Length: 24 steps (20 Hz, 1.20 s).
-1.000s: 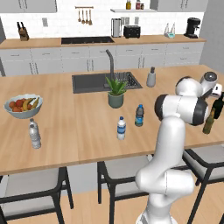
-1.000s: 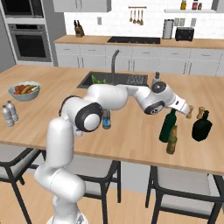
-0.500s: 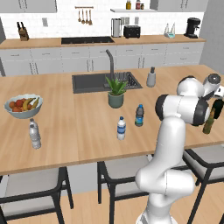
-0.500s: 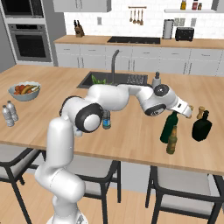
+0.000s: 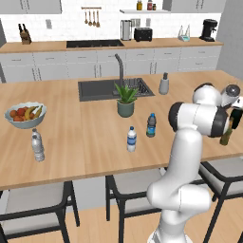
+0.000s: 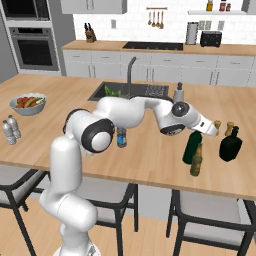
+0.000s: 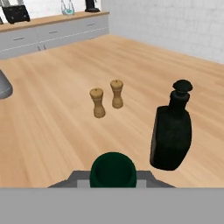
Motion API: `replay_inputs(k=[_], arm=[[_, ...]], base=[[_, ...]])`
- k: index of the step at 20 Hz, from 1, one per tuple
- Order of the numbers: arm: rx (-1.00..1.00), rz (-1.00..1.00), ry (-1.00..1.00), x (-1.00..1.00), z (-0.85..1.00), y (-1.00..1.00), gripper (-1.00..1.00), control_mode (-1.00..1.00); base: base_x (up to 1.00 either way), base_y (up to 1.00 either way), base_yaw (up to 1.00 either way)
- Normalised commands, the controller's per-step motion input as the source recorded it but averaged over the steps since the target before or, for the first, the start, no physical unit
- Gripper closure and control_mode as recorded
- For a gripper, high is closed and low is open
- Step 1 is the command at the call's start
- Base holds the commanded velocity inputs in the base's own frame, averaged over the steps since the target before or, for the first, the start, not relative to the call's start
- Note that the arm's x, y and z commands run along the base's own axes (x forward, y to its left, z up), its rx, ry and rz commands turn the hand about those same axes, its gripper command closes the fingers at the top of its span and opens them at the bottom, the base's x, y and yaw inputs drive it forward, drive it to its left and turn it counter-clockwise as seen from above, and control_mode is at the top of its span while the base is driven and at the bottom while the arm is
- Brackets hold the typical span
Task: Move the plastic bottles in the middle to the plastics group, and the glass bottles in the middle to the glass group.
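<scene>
The jaws (image 6: 206,131) sit at the top of the green wine bottle (image 6: 191,148), which stands upright on the counter (image 6: 150,155). In the hand view the bottle's round dark green top (image 7: 113,169) lies right between the fingertips at the bottom edge. Whether the jaws grip the neck or merely flank it, I cannot tell; the fingers are hidden behind the grey band.

Just in front of the jaws and a little to one side stands the black bottle (image 7: 172,133) with its stopper, upright. Farther out beyond the jaws are two small wooden shakers (image 7: 107,98), side by side, not touching. From the right base view, the small olive-brown bottle (image 6: 196,161) stands just beside the green one, on the near side, below the jaws.

Well away from the jaws, back toward the arm's base, the two blue-label water bottles stand apart on the counter: the clear one with a dark blue cap (image 5: 131,139) and the blue-tinted one (image 5: 151,125). Far off at the other end stand two clear bottles, near a fruit bowl (image 5: 24,115)
</scene>
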Motion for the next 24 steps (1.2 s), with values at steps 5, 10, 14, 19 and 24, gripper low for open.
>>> replay_inputs(k=[5,10,14,19,24], arm=[[-0.04,0.0,-0.03,-0.12,-0.1,0.21,1.0,-1.0],[0.0,0.0,-0.04,-0.01,0.0,0.02,1.0,-1.0],[0.0,0.0,0.0,0.0,0.0,0.0,1.0,-1.0],[0.0,0.0,0.0,0.0,0.0,0.0,1.0,-1.0],[0.0,0.0,0.0,0.0,0.0,0.0,-1.0,-1.0]], base=[[0.0,0.0,0.0],[0.0,0.0,0.0],[0.0,0.0,0.0],[0.0,0.0,0.0],[0.0,0.0,0.0]])
